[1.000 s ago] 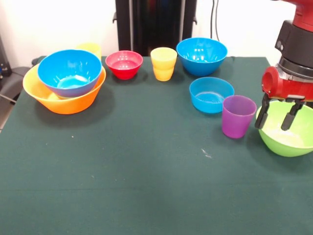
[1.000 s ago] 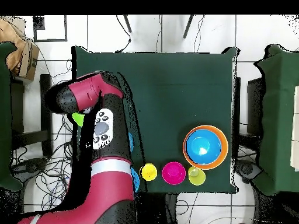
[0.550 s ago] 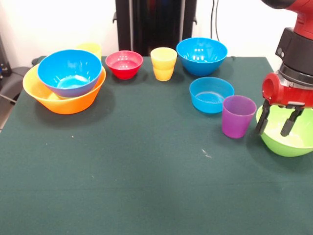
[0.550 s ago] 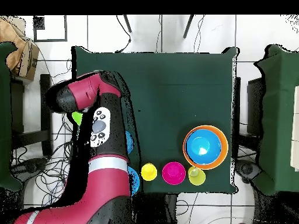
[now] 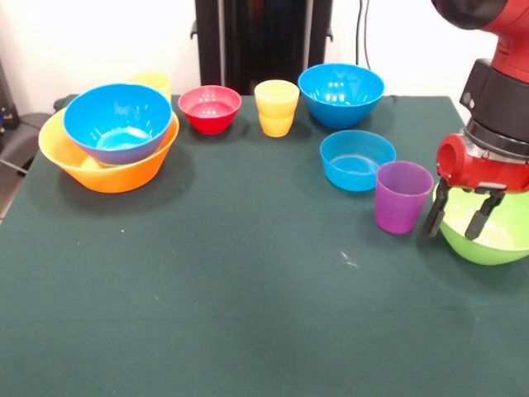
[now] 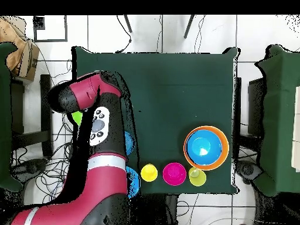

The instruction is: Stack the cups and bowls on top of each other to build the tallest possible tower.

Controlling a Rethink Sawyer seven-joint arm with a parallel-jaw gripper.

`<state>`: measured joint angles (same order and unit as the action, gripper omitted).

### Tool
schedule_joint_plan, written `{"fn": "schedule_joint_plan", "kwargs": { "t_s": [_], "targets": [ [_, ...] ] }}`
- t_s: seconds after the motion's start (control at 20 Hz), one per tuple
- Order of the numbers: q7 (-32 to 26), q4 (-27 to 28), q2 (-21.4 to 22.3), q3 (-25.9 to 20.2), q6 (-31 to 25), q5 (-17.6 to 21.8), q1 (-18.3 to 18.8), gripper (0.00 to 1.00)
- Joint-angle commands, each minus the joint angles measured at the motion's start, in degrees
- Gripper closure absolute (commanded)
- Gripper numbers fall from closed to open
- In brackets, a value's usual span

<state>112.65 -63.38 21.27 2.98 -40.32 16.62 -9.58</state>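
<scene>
Lime green plastic, glossy and thin-walled, is sitting under the gripper (image 5: pixel 451 217): the large green bowl (image 5: pixel 494 240) is lying at the table's (image 5: pixel 248 314) right edge in the front view, partly cut by the frame. The two dark fingers are hanging apart and empty, straddling the bowl's near-left rim, one outside the wall and one over the hollow. The bowl is likely light and stiff but slippery, so pinching the rim wall looks like the surest hold.

The purple cup (image 5: pixel 402 196) is standing just beside the outer finger, leaving little room on that side; it would probably tip easily. The shallow blue bowl (image 5: pixel 357 160) is sitting behind it. The tower (image 5: pixel 111 149), an orange-yellow bowl with a blue bowl nested inside, is waiting well apart across the table. The cloth between them is lying open, giving a free path for carrying.
</scene>
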Motion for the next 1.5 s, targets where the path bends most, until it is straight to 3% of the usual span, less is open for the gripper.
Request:
{"fn": "schedule_joint_plan", "kwargs": {
  "t_s": [0.05,0.75,1.0,1.5],
  "targets": [
    [-1.65,0.98,-1.66,-2.38,-5.71,2.03,-0.74,0.0],
    [-2.18,1.38,-1.79,-2.13,-6.06,1.4,-0.77,0.0],
    [-3.95,-1.26,1.21,-3.8,-5.82,0.3,0.21,0.0],
    [-4.67,-1.91,1.76,-3.98,-5.33,0.76,0.4,0.0]
  ]
}}
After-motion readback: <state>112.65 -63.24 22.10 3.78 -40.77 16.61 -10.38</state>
